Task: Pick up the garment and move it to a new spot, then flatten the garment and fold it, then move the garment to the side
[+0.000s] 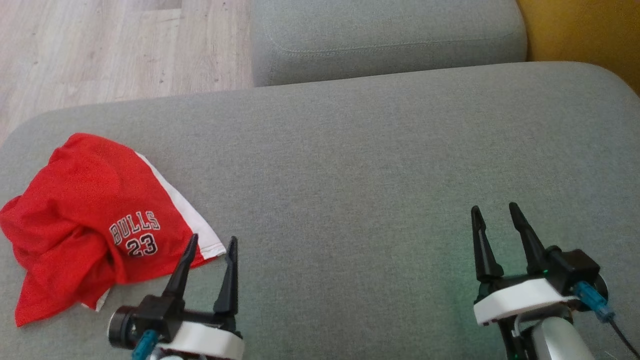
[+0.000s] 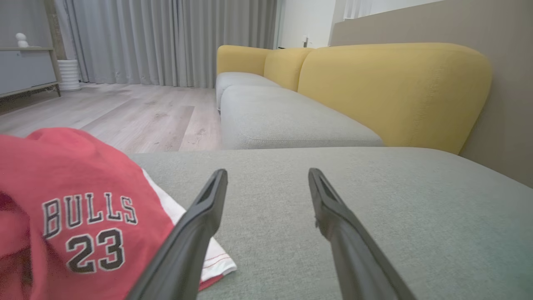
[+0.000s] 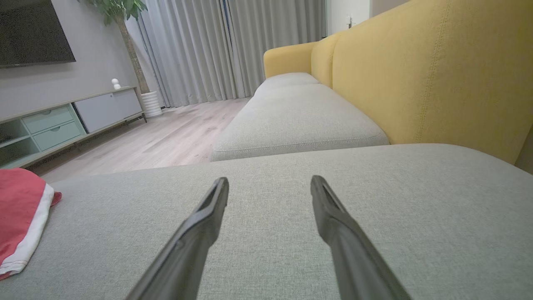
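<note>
Garment [image 1: 85, 220], a red jersey, lies crumpled at the left end of the grey cushion [image 1: 350, 165]. Its white-trimmed edge is just beside the left end effector [image 1: 213, 239], whose jaws stand apart and empty. Well apart from it, the right end effector [image 1: 494, 207] is likewise spread wide, holding nothing. Beyond lie a second cushion [image 1: 390, 40], wood floor [image 1: 100, 50] and a yellow backrest [image 1: 580, 30].

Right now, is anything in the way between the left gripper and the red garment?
Nothing visible. The left gripper, open, sits right at the white hem of the red garment, which lies crumpled on the grey cushion. No other object lies between them.
</note>
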